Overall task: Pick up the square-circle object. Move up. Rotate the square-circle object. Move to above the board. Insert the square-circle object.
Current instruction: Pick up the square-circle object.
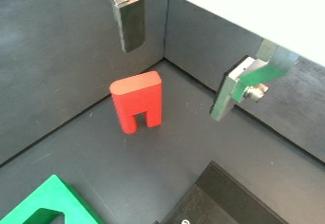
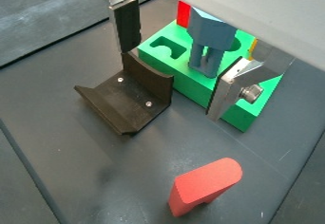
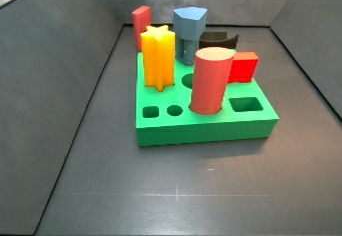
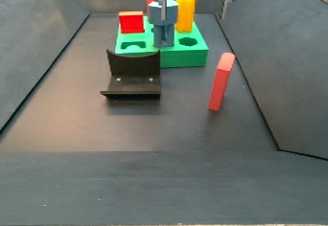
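On the dark grey floor of the walled enclosure (image 4: 153, 124), the square-circle object, a flat red block (image 4: 222, 80), stands upright on its own, well apart from the other pieces and near one side wall. In a wrist view (image 1: 137, 102) it shows a rounded top end and two short prongs at the bottom with a slot between them, resting on the floor. In another wrist view (image 2: 206, 186) only its smooth rounded end and one flat face are seen.

The gripper (image 1: 181, 59) hangs above the floor with its jaws spread wide and nothing between them; its flat silver fingers (image 1: 129, 19) with dark pads show in both wrist views (image 2: 124, 19).

The board, a thick square green block (image 3: 201, 123), sits further along the floor. Its top has a small round hole and a small square hole side by side near one edge. A tall red-pink cylinder (image 3: 210, 80), a yellow star-shaped post (image 3: 159, 57), a blue-grey post (image 3: 191, 24) and a small red cube (image 3: 242, 67) stand in it.

The fixture, a dark L-shaped bracket (image 4: 132, 71), stands just beside the board.
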